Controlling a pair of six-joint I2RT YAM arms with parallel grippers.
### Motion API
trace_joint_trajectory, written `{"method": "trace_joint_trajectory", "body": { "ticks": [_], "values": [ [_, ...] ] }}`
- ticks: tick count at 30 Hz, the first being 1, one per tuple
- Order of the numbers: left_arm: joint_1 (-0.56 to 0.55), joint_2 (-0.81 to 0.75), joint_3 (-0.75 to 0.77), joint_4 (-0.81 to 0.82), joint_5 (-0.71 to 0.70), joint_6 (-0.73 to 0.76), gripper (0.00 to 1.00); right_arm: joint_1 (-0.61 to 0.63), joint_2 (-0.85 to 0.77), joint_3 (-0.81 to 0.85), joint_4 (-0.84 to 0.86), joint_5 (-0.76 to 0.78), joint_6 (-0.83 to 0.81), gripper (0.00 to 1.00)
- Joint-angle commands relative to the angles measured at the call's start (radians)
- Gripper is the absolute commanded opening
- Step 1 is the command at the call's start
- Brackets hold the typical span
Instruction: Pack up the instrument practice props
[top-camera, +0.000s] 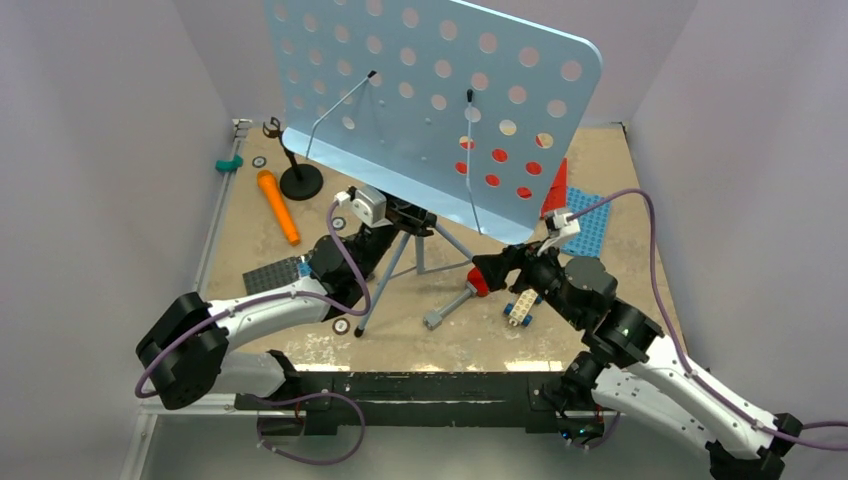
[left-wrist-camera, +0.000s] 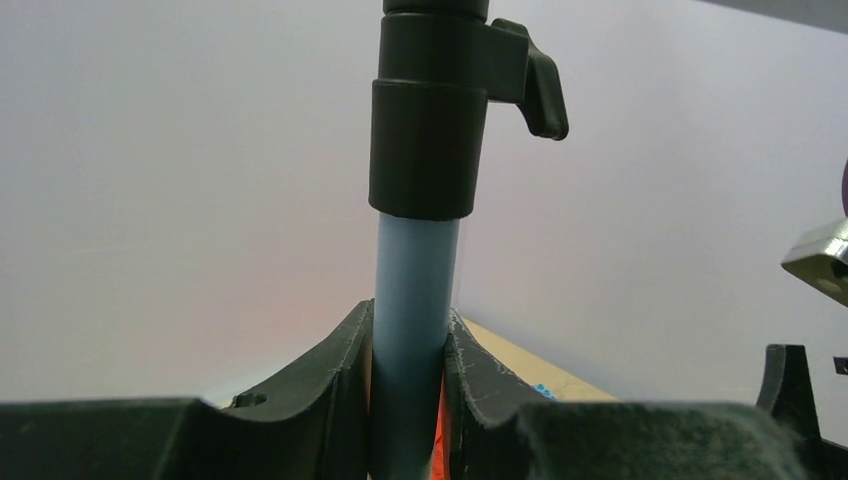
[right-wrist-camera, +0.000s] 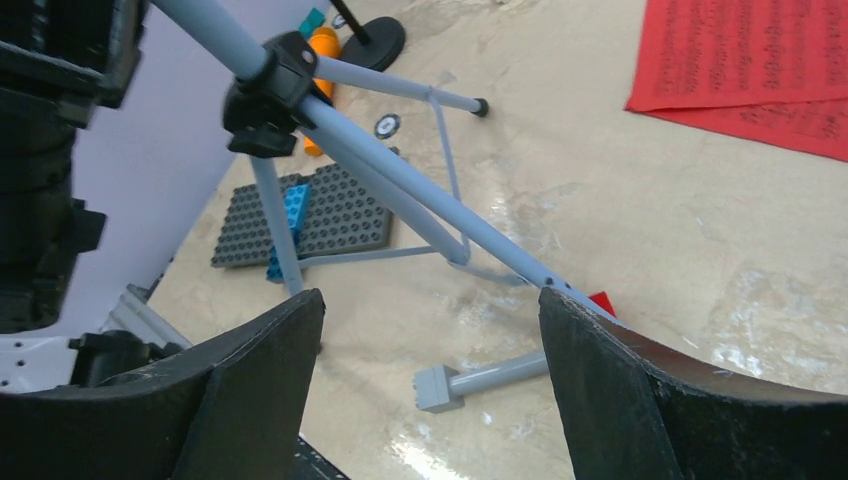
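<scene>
The pale-blue perforated music stand (top-camera: 430, 90) stands upright mid-table on its grey tripod (top-camera: 395, 265). My left gripper (top-camera: 408, 222) is shut on the tripod's grey pole (left-wrist-camera: 410, 290), just under the black clamp collar (left-wrist-camera: 430, 110). My right gripper (top-camera: 484, 272) is open and empty, well above the table beside the tripod, touching nothing. Red sheet-music pages (right-wrist-camera: 760, 60) lie on the table behind the stand and show through its holes (top-camera: 500, 160). The orange toy microphone (top-camera: 278, 205) lies at the back left, next to the black round-based mic stand (top-camera: 300, 180).
A grey toy hammer (right-wrist-camera: 490, 375) with a red head (top-camera: 478, 285) lies under my right gripper (right-wrist-camera: 430, 300). A grey studded plate (top-camera: 275, 272) sits front left, a blue one (top-camera: 590, 225) at the right. A small wheeled brick toy (top-camera: 520, 310) lies near the right arm. Walls enclose three sides.
</scene>
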Motion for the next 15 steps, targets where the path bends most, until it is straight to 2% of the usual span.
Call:
{"method": "trace_joint_trajectory", "body": {
  "ticks": [1,4,9,15],
  "values": [
    [-0.093,0.100,-0.084,-0.406,0.070,-0.233,0.00,-0.035,0.071,0.113,0.012,-0.113,-0.011,0.83],
    [-0.112,0.121,-0.111,-0.393,0.062,-0.234,0.00,-0.068,0.104,0.130,0.035,-0.157,-0.009,0.83],
    [-0.112,0.094,-0.202,-0.275,0.020,-0.240,0.00,-0.102,0.130,0.147,0.035,-0.198,-0.015,0.83],
    [-0.112,-0.006,-0.171,-0.320,-0.010,-0.195,0.02,-0.105,0.128,0.177,0.015,-0.218,-0.066,0.85]
  ]
}}
